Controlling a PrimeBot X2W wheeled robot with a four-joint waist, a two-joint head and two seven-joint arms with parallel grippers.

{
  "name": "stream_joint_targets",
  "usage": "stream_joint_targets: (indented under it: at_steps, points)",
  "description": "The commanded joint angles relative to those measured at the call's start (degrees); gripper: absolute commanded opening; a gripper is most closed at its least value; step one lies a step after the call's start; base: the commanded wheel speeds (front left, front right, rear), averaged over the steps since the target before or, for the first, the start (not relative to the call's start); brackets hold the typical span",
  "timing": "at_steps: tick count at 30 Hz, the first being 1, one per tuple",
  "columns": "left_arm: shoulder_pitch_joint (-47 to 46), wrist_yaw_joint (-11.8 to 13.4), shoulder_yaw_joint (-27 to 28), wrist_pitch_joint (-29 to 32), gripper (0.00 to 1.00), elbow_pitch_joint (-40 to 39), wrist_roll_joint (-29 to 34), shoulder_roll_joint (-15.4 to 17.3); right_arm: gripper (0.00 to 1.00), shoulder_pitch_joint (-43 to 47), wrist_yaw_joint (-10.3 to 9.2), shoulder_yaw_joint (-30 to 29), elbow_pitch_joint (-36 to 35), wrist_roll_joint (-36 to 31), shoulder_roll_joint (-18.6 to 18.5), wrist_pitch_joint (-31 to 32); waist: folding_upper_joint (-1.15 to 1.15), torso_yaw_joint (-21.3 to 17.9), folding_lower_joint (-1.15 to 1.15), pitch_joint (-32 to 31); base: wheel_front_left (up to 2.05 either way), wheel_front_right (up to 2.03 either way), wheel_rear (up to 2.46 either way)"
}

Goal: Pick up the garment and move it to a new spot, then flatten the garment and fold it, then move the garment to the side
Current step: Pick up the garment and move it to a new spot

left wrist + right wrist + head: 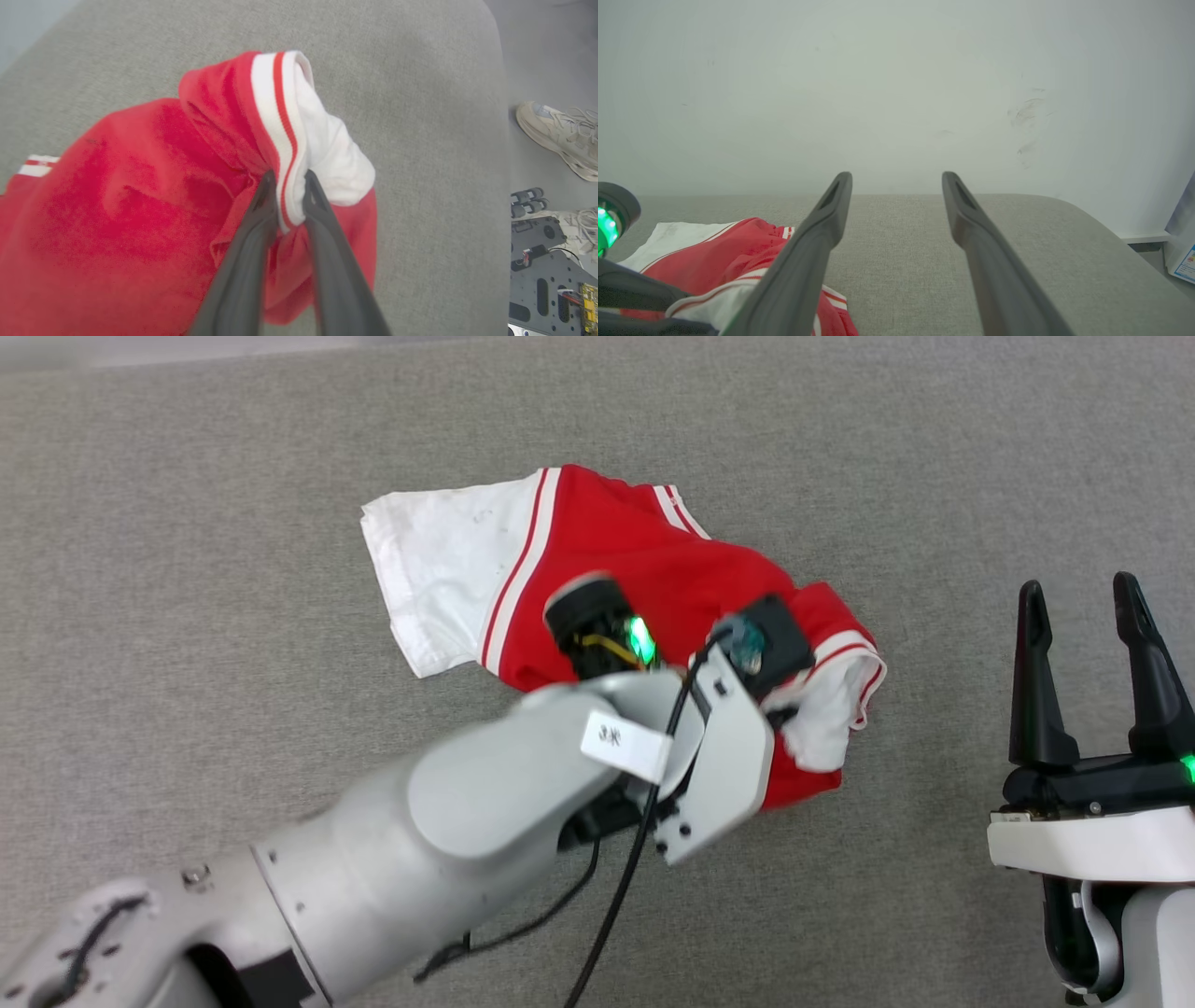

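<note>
Left jaws clamped on the shirt (117,196), striped trim between them — right jaws apart, empty, well aside.

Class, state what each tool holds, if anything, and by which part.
The left tool pinches the garment by its striped sleeve trim; the right tool, open, holds nothing.

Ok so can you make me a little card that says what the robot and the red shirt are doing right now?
shirt: the garment, red with white sleeves, crumpled, not folded
lying on: grey padded surface
left gripper: shut on the garment's striped trim, next to a white sleeve
right gripper: open, holding nothing, off to the shirt's right, not touching it
also there: pale shoe on the floor beside the surface
</note>
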Motion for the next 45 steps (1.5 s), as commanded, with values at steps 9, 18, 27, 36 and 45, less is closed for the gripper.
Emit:
stream_joint_targets:
  at_steps: [9,18,27,36,45]
  points:
    - [11.3,0.0,-0.4,6.5,0.0,1.3,3.8,-1.9,1.0,-0.8,-0.04,-0.3,0.3,-0.4,0.1,-0.1,0.0,-0.6,0.0,0.9,0.0,0.0,0.0]
    - [8.4,0.0,0.1,-8.5,1.0,3.8,4.4,-3.3,1.0,1.9,-0.04,-0.3,1.2,-1.7,0.1,-0.1,0.0,2.3,0.0,-4.2,0.0,0.0,0.0]
    - [12.4,3.9,6.4,-24.3,1.0,2.9,3.8,0.0,1.0,6.0,-0.04,-1.0,2.3,-2.6,0.1,-0.1,0.0,6.2,0.0,-10.3,0.0,0.0,0.0]
    - [19.9,17.4,16.6,-33.4,1.0,-3.1,6.7,8.1,1.0,9.3,-0.04,-1.7,4.1,-2.9,0.1,-0.1,0.0,10.5,0.0,-13.7,0.0,0.0,0.0]
    - [33.2,26.6,31.8,-33.7,1.0,-11.4,15.1,10.1,1.0,10.7,-0.04,-1.8,5.5,-2.6,0.1,-0.1,0.0,12.0,0.0,-15.6,0.0,0.0,0.0]
